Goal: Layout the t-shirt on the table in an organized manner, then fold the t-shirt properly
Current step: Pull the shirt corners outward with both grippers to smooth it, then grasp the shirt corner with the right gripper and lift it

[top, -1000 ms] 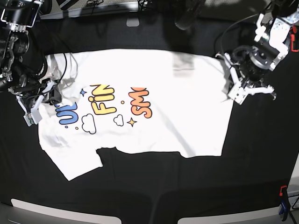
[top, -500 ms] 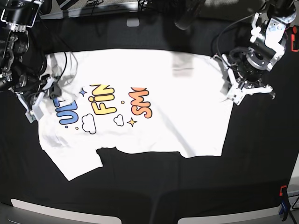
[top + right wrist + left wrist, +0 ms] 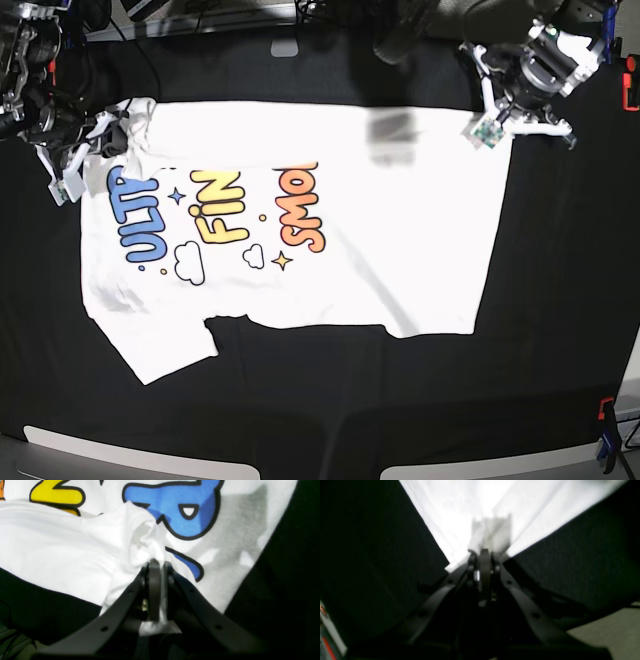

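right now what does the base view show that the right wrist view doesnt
Only the base view shows the whole shirt spread on the table, the orange lettering, clouds and stars, the left gripper at the shirt's far corner, and a clip at the table edge.

Only the right wrist view shows, close up, the right gripper shut on a bunched white fold.

Both show the blue lettering, the yellow lettering and black table.

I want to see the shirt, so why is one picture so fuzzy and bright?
In the left wrist view the t-shirt is glaring white and blurry, with the left gripper out of focus too. The right wrist view is sharper: blue letters, and a grey shadow on the cloth. The base view is clearest.
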